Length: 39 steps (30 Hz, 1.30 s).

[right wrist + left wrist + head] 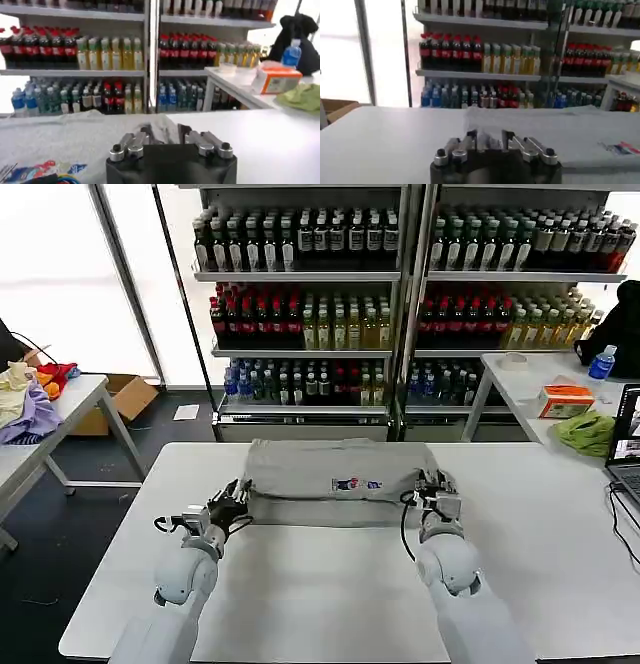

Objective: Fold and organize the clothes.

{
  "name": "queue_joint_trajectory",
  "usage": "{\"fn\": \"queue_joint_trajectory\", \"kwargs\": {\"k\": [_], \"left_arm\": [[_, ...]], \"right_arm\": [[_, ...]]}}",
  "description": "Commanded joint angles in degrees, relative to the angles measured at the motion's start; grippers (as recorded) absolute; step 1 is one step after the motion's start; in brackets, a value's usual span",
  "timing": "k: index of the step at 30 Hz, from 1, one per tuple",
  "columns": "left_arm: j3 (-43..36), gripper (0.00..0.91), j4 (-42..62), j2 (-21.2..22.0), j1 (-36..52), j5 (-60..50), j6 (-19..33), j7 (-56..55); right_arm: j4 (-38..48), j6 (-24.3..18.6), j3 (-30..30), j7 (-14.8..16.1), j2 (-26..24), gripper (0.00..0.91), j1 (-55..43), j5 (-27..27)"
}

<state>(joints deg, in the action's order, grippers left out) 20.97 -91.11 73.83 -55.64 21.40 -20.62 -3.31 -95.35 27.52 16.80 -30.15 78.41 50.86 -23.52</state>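
Grey shirt (340, 472), partly folded on table (560, 524), not gripped, both hands open: left hand (229, 506) at near-left edge, right hand (436, 492) at near-right. Next, probably: lift together, fold away.

No writing can be read anywhere. The small multicoloured print on the chest of the grey shirt (357, 483) is too small to make out as letters, and the labels on the bottles (300, 324) lining the shelves are blurred beyond reading, as is the orange box (566, 400).
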Motion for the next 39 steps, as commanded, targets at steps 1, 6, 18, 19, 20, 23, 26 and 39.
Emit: {"fn": "queue_joint_trajectory", "kwargs": {"k": [1, 6, 18, 19, 20, 23, 26, 39], "left_arm": [[0.01, 0.907, -1.74, -0.24, -1.05, -0.06, -1.36, -0.71], [0.25, 0.907, -4.44, -0.66, -2.22, -0.03, -2.17, -0.85], [1.01, 0.907, -9.2, -1.31, -6.65, -0.2, -3.24, -0.84], [0.97, 0.907, -9.43, -1.48, -6.89, -0.22, -3.42, -0.84], [0.92, 0.907, -9.82, -1.91, -7.29, -0.26, -3.68, -0.84], [0.93, 0.907, -11.39, -3.29, -8.51, -0.31, -4.64, -0.93], [0.95, 0.907, -11.23, -4.3, -8.44, -0.65, -5.08, -1.17], [-2.54, 0.907, -5.45, -5.82, -2.32, 1.5, -9.21, -2.62]], "right_arm": [[1.28, 0.33, 0.01, -4.74, 1.94, 0.907, -2.04, -5.44], [-2.11, 0.55, -0.17, -5.14, 1.14, 0.907, -0.78, -6.59], [-11.93, 5.4, 0.28, -6.64, -2.4, 0.907, 3.35, -8.43], [-12.87, 5.57, 0.52, -6.58, -3.05, 0.907, 4.98, -8.18], [-13.69, 5.59, 0.74, -6.5, -3.68, 0.907, 6.64, -7.43], [-15.13, 5.62, 1.34, -5.87, -5.09, 0.907, 11.11, -5.52], [-15.14, 5.63, 1.46, -5.18, -5.88, 0.907, 12.91, -4.62], [-10.74, 5.69, 1.77, -3.9, -6.38, 0.907, 12.56, -3.67]]}}
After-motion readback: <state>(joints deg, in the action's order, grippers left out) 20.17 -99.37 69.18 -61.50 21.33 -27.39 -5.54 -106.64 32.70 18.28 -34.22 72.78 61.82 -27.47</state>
